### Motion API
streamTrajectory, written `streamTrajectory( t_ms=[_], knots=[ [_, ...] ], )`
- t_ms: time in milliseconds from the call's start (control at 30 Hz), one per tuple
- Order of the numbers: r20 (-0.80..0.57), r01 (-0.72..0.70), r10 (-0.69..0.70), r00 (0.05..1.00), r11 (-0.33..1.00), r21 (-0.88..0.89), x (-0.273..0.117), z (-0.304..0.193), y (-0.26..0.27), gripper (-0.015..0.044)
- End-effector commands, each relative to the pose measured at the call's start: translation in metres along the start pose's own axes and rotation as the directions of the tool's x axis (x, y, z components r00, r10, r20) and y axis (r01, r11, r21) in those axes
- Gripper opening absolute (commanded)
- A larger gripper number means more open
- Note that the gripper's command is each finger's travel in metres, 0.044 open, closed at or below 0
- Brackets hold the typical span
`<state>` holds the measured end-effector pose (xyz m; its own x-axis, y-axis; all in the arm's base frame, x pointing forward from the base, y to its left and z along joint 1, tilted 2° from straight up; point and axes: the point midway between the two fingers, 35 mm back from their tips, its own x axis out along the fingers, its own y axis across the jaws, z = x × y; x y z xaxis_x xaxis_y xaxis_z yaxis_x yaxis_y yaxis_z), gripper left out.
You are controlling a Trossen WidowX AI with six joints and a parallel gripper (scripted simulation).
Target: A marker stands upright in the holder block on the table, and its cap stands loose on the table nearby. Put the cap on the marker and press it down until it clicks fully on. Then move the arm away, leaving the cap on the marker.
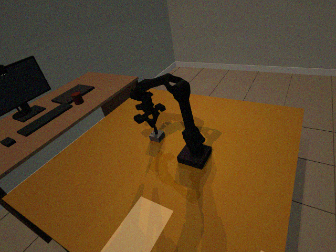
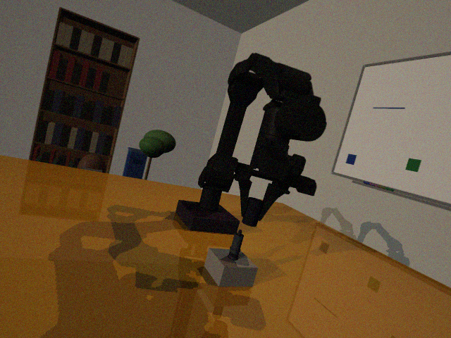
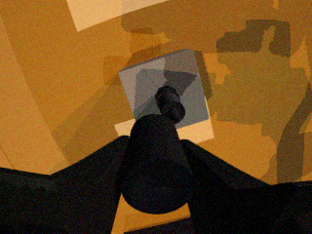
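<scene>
The grey holder block sits on the orange table. The dark marker stands upright in it, its narrow tip bare on top. My gripper is shut on the dark cap. The cap is held upright in the air, higher than the marker tip and apart from it, slightly to its right in the exterior view. In the wrist view the marker shows just beyond the cap's far end. In the top view the fingertips and cap are too dark to tell apart from the marker.
The arm's base stands on the table close to the holder block. A pale bright patch lies on the table nearer the top camera. A separate desk with a monitor, keyboard and red cup stands beyond the table's edge.
</scene>
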<state>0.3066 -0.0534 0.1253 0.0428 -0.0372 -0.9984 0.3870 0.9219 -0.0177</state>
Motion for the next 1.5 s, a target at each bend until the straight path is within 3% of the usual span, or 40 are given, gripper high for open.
streamTrajectory(
  t_ms=[0, 1467],
  knots=[
    [0.004, -0.005, 0.005, 1.0, 1.0, -0.003, -0.005, 0.007, -0.012, 0.0],
    [0.004, -0.005, 0.005, 1.0, 1.0, -0.003, 0.051, 0.008, -0.014, 0.0]
  ],
)
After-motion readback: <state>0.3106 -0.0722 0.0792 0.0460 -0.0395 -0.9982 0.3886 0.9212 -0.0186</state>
